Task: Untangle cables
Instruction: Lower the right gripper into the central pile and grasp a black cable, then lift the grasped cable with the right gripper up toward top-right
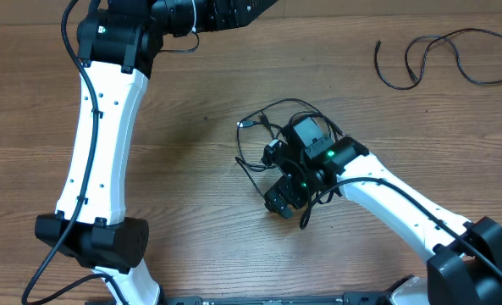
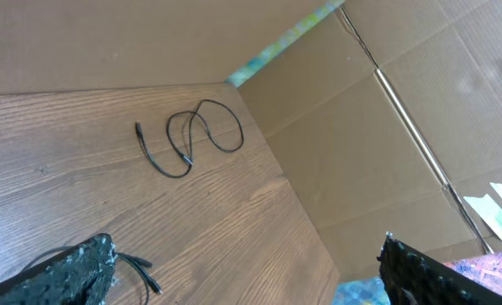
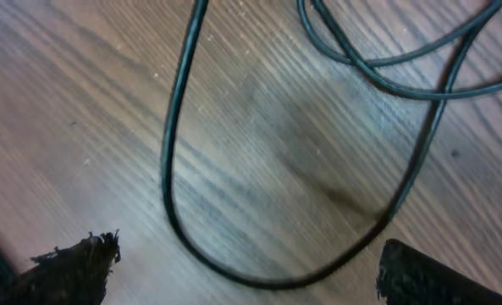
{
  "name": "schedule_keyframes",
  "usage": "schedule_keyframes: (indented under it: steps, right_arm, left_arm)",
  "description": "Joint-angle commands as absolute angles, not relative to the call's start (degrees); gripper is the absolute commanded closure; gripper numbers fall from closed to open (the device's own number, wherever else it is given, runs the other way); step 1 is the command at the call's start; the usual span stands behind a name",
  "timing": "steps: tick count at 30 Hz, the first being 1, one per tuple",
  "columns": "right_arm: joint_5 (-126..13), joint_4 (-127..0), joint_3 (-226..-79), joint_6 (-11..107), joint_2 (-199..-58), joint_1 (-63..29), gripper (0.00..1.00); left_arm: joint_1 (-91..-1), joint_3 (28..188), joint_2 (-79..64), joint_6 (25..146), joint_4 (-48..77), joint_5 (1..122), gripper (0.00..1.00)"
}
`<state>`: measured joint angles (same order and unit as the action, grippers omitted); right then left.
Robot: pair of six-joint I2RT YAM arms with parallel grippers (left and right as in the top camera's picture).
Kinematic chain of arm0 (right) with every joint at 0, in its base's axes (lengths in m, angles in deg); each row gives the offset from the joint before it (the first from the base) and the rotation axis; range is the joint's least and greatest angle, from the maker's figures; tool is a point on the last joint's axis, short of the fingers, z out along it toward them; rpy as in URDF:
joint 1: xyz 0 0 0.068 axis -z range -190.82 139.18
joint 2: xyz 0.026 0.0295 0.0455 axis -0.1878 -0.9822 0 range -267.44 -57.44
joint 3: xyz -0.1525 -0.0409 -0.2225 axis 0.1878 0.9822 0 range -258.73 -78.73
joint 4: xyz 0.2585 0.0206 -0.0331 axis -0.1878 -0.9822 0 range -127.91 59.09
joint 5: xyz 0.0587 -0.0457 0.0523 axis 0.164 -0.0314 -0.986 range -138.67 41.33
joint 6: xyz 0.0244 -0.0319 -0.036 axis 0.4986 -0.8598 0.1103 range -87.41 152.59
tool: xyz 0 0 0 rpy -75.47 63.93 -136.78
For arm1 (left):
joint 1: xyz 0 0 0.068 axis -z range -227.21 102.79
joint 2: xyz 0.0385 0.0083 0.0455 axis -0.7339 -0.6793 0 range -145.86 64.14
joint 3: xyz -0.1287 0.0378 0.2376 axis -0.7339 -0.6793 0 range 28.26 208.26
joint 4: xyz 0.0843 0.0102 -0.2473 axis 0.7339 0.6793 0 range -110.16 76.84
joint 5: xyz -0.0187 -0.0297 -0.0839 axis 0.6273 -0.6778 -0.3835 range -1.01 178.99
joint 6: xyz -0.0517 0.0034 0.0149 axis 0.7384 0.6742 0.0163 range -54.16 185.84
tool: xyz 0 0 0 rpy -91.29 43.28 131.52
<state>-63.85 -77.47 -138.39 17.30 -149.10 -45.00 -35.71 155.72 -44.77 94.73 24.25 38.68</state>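
two lots of cables here. tangled cables (image 1: 267,108) sit just right of table (image 1: 191,195) centre in the overhead, several thin black loops crossing each other, a small plug end poking out at the pile's 10 o'clock. one loose cable (image 1: 378,59) lies well apart at about 2 o'clock near the far edge, on its own; left wrist view shows it (image 2: 188,151) near the cardboard wall (image 2: 386,127)

right gripper (image 1: 279,202) hangs low over the 5 o'clock side of the pile, jaws spread wide, nothing between them. its wrist view shows a single strand (image 3: 167,182) curving on the wood between the fingers (image 3: 73,271), not pinched. left gripper (image 2: 251,288) is up and away toward 12 o'clock, also wide open and empty

handling guess: cords are light, limp, a bit slick, so they will drag the whole knot along if pulled hard. best hold is likely one outer loop or near a plug end, pinched squarely, lifted slowly while the other arm pins the rest. thin strand can slip out of the pads or sit too flat on the wood to catch. cannot tell how tight the crossings under the wrist are
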Motion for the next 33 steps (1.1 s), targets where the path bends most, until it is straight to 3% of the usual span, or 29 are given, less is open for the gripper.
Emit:
schedule_keyframes:
  steps: [1,13,18,25,33]
  right_arm:
    - [-64.20,-74.50,-135.62,17.19,-148.22,-45.10,0.00]
    - [-59.65,-71.11,-133.41,17.15,-148.92,-45.21,0.01]
    - [-59.52,-71.00,-133.41,17.17,-150.78,-45.21,0.22]
    - [-58.58,-71.90,-133.41,17.19,-153.25,-45.21,0.34]
    - [-58.51,-73.60,-133.78,17.96,-153.21,-45.13,0.96]
  left_arm:
    - [-35.95,156.24,-44.94,94.12,24.20,38.84,0.00]
    - [-35.95,156.24,-44.94,94.12,24.20,38.84,0.00]
    - [-35.95,156.24,-44.94,94.12,24.20,38.84,0.00]
    - [-35.95,156.24,-44.94,94.12,24.20,38.84,0.01]
    - [-35.95,156.24,-44.94,94.12,24.20,38.84,0.00]
